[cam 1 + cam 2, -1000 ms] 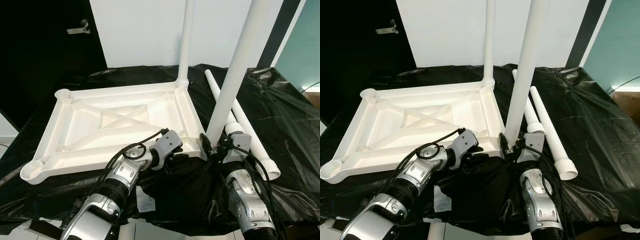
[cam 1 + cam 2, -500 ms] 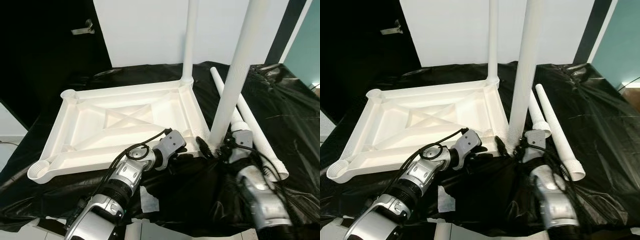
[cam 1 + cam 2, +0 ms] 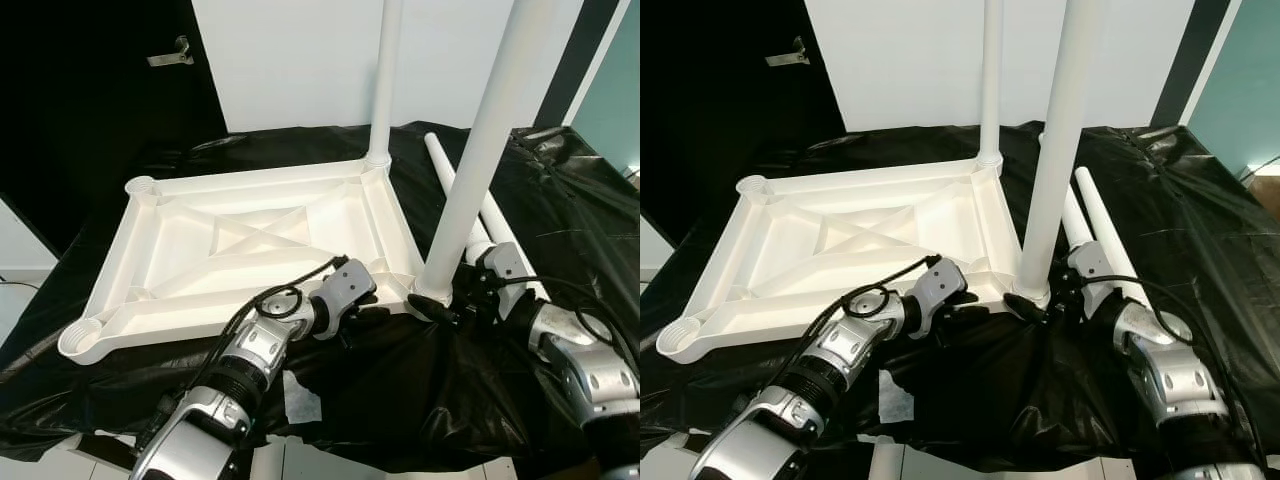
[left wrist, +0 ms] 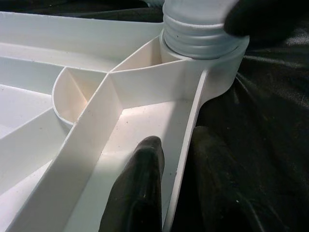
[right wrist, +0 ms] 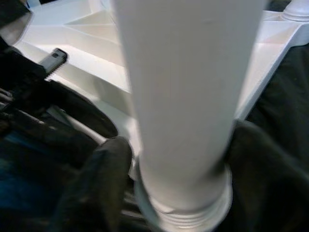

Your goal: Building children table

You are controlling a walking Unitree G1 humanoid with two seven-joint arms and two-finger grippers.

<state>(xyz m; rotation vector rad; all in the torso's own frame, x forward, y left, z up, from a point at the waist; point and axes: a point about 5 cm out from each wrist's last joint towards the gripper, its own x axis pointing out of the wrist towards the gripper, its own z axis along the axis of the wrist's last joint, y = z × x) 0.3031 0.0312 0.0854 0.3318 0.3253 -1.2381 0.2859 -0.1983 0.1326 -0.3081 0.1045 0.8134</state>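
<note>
Right hand (image 3: 1052,303) around one upright leg (image 3: 1053,150)

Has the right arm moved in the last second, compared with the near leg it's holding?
Yes. The right gripper stays at the base of the near leg, but its arm has swung out to the robot's right, away from the tabletop.

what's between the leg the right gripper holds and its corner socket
Nothing visible. The leg stands upright with its threaded base already in the corner socket of the upturned tabletop; the right gripper clasps its base, and the left gripper pinches the tabletop's rim beside it.
</note>
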